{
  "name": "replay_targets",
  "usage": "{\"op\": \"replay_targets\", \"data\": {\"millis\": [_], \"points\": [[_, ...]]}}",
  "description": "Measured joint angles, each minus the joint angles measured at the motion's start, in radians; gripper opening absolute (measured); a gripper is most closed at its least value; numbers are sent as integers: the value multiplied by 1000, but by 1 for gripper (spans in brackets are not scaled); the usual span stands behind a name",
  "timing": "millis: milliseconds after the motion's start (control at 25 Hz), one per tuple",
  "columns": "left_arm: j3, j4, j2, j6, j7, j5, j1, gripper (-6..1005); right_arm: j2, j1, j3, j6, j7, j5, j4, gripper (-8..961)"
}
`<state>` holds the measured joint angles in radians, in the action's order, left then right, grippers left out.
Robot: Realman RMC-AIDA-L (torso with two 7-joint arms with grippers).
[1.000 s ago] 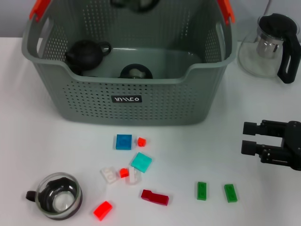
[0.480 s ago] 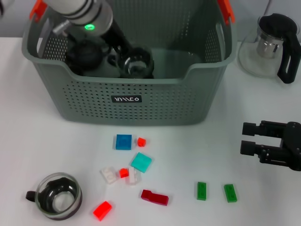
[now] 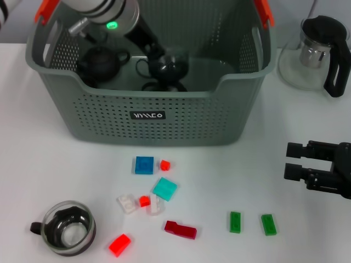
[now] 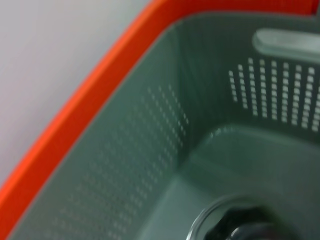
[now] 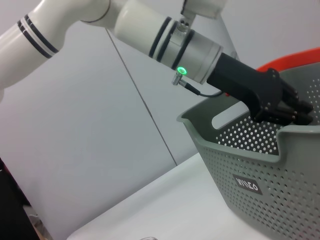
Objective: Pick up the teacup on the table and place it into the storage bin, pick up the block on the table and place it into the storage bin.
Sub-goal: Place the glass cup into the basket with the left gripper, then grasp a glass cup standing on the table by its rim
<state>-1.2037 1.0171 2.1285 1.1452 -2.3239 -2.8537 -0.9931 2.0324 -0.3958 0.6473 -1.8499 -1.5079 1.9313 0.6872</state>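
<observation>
The grey-green storage bin [image 3: 153, 94] stands at the back of the table, also seen in the right wrist view [image 5: 260, 172]. My left gripper [image 3: 164, 60] reaches down inside it, opening to let go of a glass teacup [image 3: 175, 70]; the cup's rim [image 4: 225, 225] shows in the left wrist view. Another teacup [image 3: 68, 227] with a dark insert sits at the front left of the table. Several blocks lie in front of the bin, among them a blue block [image 3: 144, 165], a teal block [image 3: 164, 189] and a dark red block [image 3: 180, 229]. My right gripper [image 3: 292, 161] hovers open at the right, holding nothing.
A black teapot [image 3: 98, 63] and a dark ring-shaped item [image 3: 159, 85] lie in the bin. A glass teapot [image 3: 315, 52] with a black handle stands at the back right. Two green blocks [image 3: 235, 222] [image 3: 269, 224] lie near the right gripper.
My left arm has come down into the bin with the teacup. The right gripper has barely shifted.
</observation>
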Motion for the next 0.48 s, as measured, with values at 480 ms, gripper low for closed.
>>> {"op": "replay_targets", "data": {"millis": [480], "points": [[498, 179, -62, 401, 205, 740, 199, 454, 2, -7, -3, 4, -10, -2, 0, 673]]}}
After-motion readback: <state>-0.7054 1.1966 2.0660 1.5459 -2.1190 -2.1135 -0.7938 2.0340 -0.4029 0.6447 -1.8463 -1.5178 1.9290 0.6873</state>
